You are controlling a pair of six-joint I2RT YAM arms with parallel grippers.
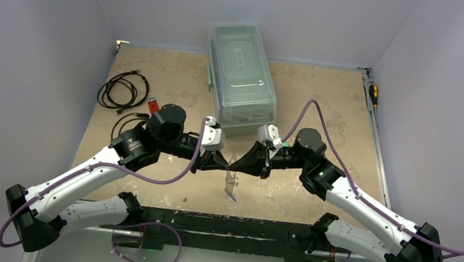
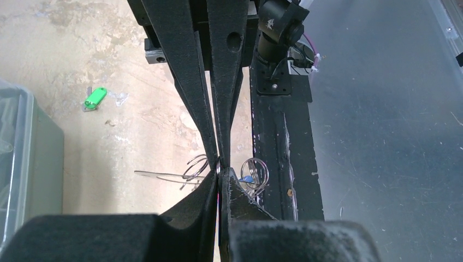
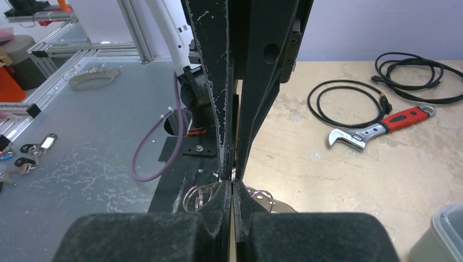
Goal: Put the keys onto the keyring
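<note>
Pinched tip to tip above the near middle of the table point(image 1: 323, 101) by the left gripper point(image 1: 223, 163) and right gripper point(image 1: 244, 165), each squeezed almost flat on thin wire: the keyring point(image 1: 231, 184), dangling just below. Gripped from both sides, probably to steady the loop and work a small ring open. Shows a blue key point(image 2: 248, 178) hanging among the rings beside the pinch, and the green key point(image 2: 95, 98) lying well apart on the tabletop. Reaching inward from both sides, elbows low, forearms near level, wrists facing each other.
</note>
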